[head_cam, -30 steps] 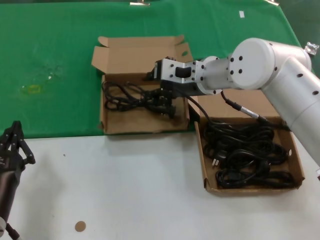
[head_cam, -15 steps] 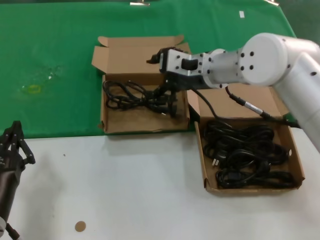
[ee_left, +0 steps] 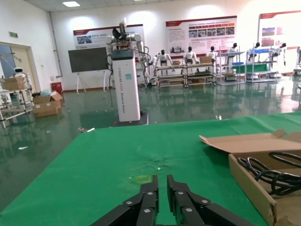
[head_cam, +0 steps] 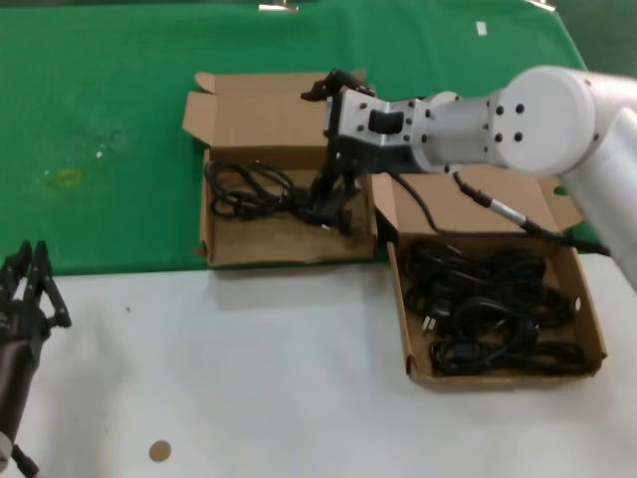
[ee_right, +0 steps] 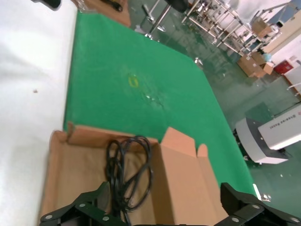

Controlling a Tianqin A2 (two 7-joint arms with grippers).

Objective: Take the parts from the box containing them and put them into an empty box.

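The box containing the parts (head_cam: 589, 329) stands at the right, filled with black power cords (head_cam: 493, 309). The other box (head_cam: 269, 244) lies on the green cloth, lid open, with one cord bundle (head_cam: 254, 189) lying in it. My right gripper (head_cam: 325, 136) hovers over that box's right end, jaws wide open and empty. Its wrist view shows the open gripper (ee_right: 162, 212) above the cord bundle (ee_right: 127, 174) and the box floor (ee_right: 70, 169). My left gripper (head_cam: 28, 284) is parked at the near left, shut; its wrist view shows the gripper (ee_left: 162, 186) over the cloth.
The green cloth (head_cam: 100, 100) covers the far half of the table and the white tabletop (head_cam: 249, 378) the near half. A brown disc (head_cam: 159, 451) lies near the front edge. The left box's wall (ee_left: 249, 174) and cord (ee_left: 273, 172) show in the left wrist view.
My right gripper has risen and moved back from the cord bundle in the left box; the bundle stays lying in the box. The left arm has barely moved.
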